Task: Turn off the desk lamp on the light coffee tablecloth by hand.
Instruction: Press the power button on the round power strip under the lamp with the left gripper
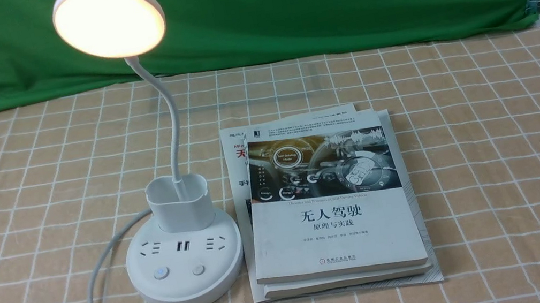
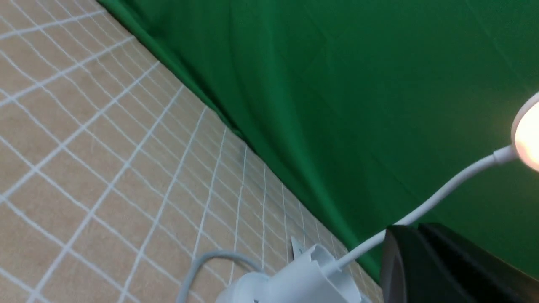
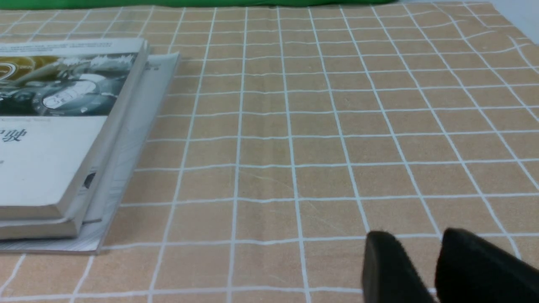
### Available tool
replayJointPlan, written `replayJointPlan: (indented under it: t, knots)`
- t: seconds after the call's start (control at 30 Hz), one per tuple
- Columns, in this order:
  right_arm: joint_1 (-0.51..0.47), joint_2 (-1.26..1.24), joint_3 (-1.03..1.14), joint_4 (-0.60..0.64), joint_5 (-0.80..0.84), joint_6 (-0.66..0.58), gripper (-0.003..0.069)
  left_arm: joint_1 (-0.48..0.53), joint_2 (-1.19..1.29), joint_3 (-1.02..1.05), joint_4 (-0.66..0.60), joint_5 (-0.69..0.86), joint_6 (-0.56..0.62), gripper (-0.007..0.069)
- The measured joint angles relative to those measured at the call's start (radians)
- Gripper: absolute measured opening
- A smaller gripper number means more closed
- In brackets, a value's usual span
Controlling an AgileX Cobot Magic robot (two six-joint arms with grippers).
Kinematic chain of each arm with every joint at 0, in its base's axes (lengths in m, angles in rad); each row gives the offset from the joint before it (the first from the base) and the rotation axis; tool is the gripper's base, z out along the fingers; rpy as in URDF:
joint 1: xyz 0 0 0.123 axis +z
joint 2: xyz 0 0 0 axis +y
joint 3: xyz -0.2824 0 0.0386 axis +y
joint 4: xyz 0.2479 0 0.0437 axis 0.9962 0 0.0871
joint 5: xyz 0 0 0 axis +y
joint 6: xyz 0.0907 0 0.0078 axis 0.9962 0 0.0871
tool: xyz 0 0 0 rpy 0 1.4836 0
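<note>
Your desk lamp (image 1: 181, 209) glows left of centre in the front frame; right gripper (image 3: 421, 244) narrowly parted, left gripper (image 2: 438, 265) impossible to judge.

desk lamp (image 1: 184, 252): top of the disc clipped by the frame, cord runs off the near edge
lower books (image 1: 240, 188): covers mostly buried under the top one
left gripper (image 2: 438, 265): just a dark blurry chunk, jaws unreadable
right gripper (image 3: 423, 252): only 2 fingertips show

The white desk lamp (image 1: 180, 205) (disc head glowing) stands upright on the light coffee tablecloth (image 1: 490, 138).
</note>
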Motion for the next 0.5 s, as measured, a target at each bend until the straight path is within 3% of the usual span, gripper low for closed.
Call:
replayJointPlan:
  t: [0.13,0.27,0.4,0.5]
  knots:
    - [0.0,0.0,0.0,0.0,0.0,0.0,0.0243,0.001,0.065,-0.092,0.039,0.144,0.005,0.0001]
    - [0.0,0.0,0.0,0.0,0.0,0.0,0.0243,0.001,0.279,-0.313,0.228,0.4,0.023,0.0001]
    - [0.0,0.0,0.0,0.0,0.0,0.0,0.0243,0.001,0.55,-0.502,0.368,0.652,0.129,0.0001]
    - [0.0,0.0,0.0,0.0,0.0,0.0,0.0243,-0.039,0.804,-0.622,0.386,0.78,0.201,0.0001]
